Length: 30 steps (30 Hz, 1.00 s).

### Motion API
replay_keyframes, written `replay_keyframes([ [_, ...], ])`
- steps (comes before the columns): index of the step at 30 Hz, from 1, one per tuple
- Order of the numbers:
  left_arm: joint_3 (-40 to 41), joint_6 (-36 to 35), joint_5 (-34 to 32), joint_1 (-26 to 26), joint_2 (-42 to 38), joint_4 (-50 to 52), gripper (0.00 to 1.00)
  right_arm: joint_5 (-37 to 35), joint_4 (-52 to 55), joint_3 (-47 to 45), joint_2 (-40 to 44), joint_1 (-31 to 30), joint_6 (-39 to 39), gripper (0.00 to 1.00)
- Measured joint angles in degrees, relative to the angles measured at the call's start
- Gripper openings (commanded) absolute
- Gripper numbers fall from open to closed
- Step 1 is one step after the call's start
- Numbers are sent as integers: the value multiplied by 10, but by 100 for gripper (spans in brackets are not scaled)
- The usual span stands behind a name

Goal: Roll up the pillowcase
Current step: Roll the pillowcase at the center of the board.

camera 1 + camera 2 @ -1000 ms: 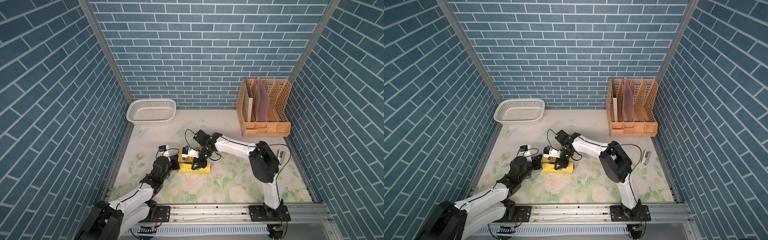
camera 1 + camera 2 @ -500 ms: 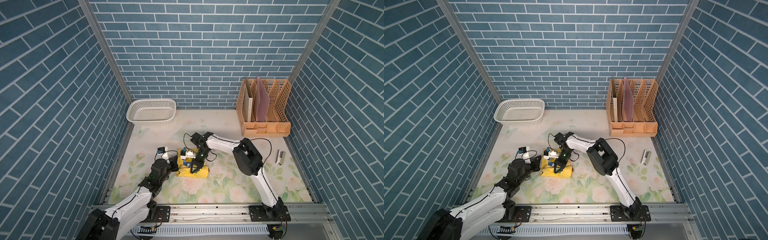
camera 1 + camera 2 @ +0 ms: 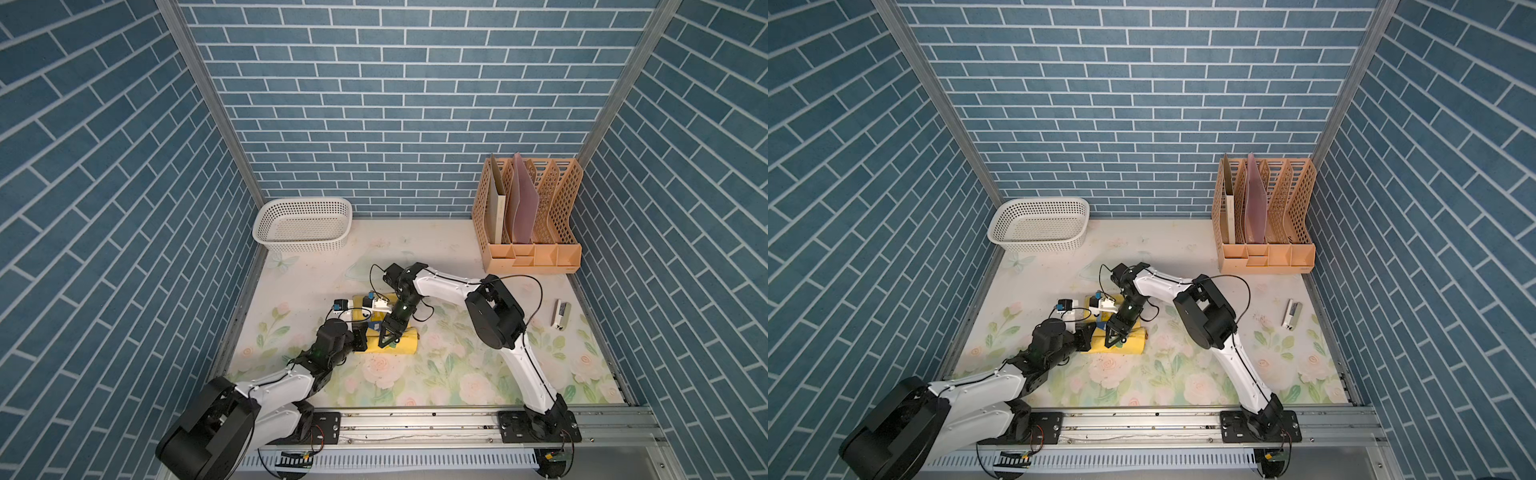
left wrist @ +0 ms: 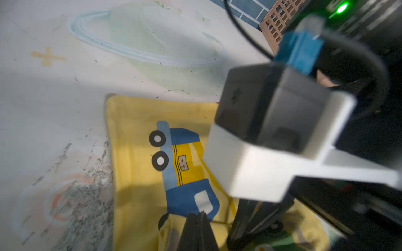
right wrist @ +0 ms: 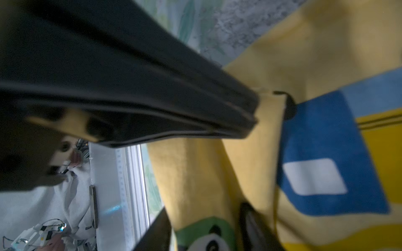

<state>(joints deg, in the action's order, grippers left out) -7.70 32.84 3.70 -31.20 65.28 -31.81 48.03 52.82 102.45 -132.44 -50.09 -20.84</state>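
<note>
One pillowcase (image 3: 407,343) roll, long axis along rail (image 3: 415,419), left fingers (image 4: 192,235) pinching it, right fingers (image 5: 155,236) spread

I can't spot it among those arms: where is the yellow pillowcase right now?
In both top views the pillowcase lies on the flowered table, left of its middle, under the right claw and just beside the left claw.

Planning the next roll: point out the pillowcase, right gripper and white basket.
pillowcase (image 3: 407,345): a top view, yellow rolled end.
right gripper (image 3: 388,342): a top view, between its fingertips.
white basket (image 3: 305,245): a top view, front wall.
</note>
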Motion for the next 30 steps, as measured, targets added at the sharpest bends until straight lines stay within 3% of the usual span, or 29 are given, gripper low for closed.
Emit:
replay_keyframes([
  [5,-5,2,-20,-2,21,-4,0,-98,-118,-100,104,5,29,99],
  [10,-7,7,-44,-2,46,-11,0,-320,-317,-297,305,-16,38,100],
  [12,-10,10,-53,-2,58,-11,0,-441,-437,-409,395,-67,5,100],
  [15,-15,10,-63,-2,66,-11,0,-572,-608,-566,464,-187,-68,100],
  [17,-16,11,-68,-2,65,-10,0,-621,-676,-635,458,-248,-98,100],
  [20,-16,11,-75,-2,57,-10,0,-699,-745,-683,417,-272,-130,100],
  [27,-16,12,-83,-2,39,-3,0,-816,-907,-652,300,-291,-195,99],
  [29,-16,12,-85,-2,36,1,0,-828,-925,-628,269,-288,-204,85],
  [30,-16,13,-86,-2,33,3,0,-829,-926,-615,255,-283,-210,70],
])
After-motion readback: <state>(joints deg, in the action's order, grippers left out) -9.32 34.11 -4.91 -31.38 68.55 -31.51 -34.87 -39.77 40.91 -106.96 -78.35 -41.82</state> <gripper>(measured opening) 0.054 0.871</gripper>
